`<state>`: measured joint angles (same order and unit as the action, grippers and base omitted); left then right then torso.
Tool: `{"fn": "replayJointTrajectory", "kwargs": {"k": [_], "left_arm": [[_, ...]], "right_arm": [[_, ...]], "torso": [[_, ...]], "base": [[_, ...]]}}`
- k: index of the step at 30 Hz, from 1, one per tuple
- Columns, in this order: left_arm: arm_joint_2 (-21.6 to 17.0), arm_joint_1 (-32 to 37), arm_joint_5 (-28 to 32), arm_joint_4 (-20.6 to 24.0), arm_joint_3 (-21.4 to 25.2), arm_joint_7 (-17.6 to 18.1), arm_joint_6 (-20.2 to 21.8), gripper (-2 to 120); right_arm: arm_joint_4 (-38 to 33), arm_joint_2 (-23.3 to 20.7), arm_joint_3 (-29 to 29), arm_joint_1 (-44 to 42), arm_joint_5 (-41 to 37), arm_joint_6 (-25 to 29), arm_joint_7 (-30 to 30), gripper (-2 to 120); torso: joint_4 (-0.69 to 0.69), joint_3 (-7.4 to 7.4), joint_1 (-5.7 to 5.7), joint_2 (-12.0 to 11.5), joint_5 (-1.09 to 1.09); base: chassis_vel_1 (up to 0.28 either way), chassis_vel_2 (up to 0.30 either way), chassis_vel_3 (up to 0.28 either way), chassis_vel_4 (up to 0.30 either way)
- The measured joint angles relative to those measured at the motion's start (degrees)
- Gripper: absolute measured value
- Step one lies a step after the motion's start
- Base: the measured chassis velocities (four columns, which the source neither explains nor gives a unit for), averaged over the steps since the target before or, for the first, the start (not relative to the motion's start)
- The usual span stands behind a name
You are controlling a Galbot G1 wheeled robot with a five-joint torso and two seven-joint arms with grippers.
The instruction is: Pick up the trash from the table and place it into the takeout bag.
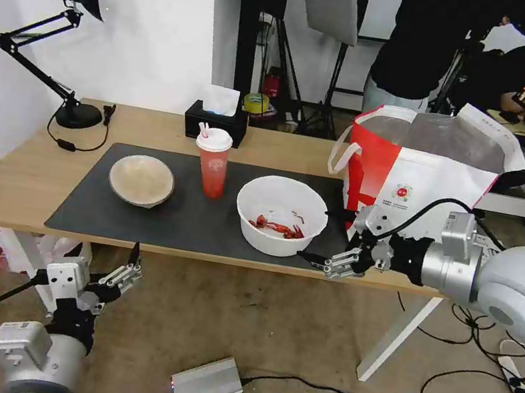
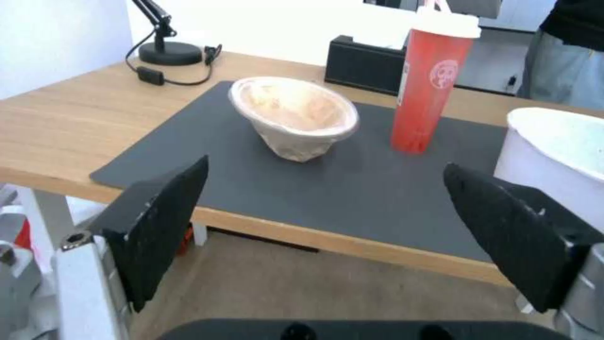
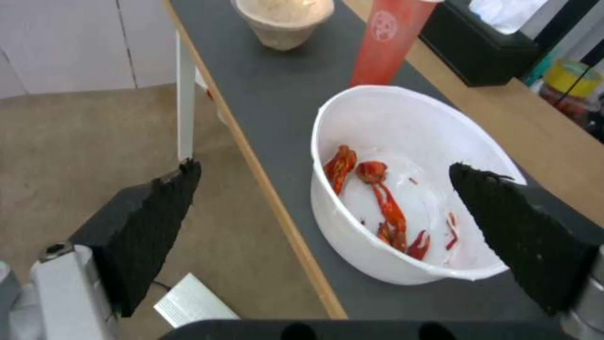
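Counter (image 1: 21, 181): long light-wood top, dark grey mat (image 1: 190, 224) along its front edge; bare wood strip left of mat, open floor below the front edge.

Takeout bag (image 1: 415, 176): upright at the mat's right end, mouth open upward, silvery lining showing, small round red logo facing front; print too small to read.

White bowl (image 1: 280, 217): on the mat's right part near the front edge, red crayfish scraps inside.

Tan bowl (image 1: 141, 180): mat's left part, upright.

Red cup (image 1: 212, 162): between the bowls, long axis vertical, straw up, white round mark on its side.

Right gripper (image 1: 317, 260): at the mat's front-right edge, just beside the white bowl, fingers (image 3: 528, 231) spread, holding nothing.

Left gripper (image 1: 132, 262): below the counter front, fingers (image 2: 157, 217) spread, empty.
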<state>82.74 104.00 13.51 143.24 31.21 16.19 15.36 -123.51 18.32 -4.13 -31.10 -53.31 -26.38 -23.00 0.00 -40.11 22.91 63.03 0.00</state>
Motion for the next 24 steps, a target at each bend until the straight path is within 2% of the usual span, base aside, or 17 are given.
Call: {"fn": "replayJointTrajectory", "kwargs": {"k": [9,16,23,24], "left_arm": [[1.3,0.3,-1.5,0.0,-0.8,-0.2,0.1,100],[2.5,0.5,-2.6,0.0,-1.2,-0.4,0.1,100],[2.0,0.6,-2.8,0.0,-1.3,-0.5,0.1,100],[1.9,0.5,-2.9,0.0,-1.4,-0.5,0.1,100]], "right_arm": [[2.9,1.1,-2.5,2.5,1.0,0.2,-2.5,100],[5.7,1.2,-7.8,9.1,0.6,-0.2,-5.5,100],[7.4,1.7,-12.3,14.1,0.2,-1.3,-6.3,100],[8.1,2.2,-14.6,16.3,0.2,-1.9,-6.4,100]], "torso": [[0.0,0.0,0.0,0.0,0.0],[0.0,0.0,0.0,0.0,0.0],[0.0,0.0,0.0,0.0,0.0],[0.0,0.0,0.0,0.0,0.0]], "base": [[0.0,0.0,0.0,0.0],[0.0,0.0,0.0,0.0],[0.0,0.0,0.0,0.0],[0.0,0.0,0.0,0.0]]}}
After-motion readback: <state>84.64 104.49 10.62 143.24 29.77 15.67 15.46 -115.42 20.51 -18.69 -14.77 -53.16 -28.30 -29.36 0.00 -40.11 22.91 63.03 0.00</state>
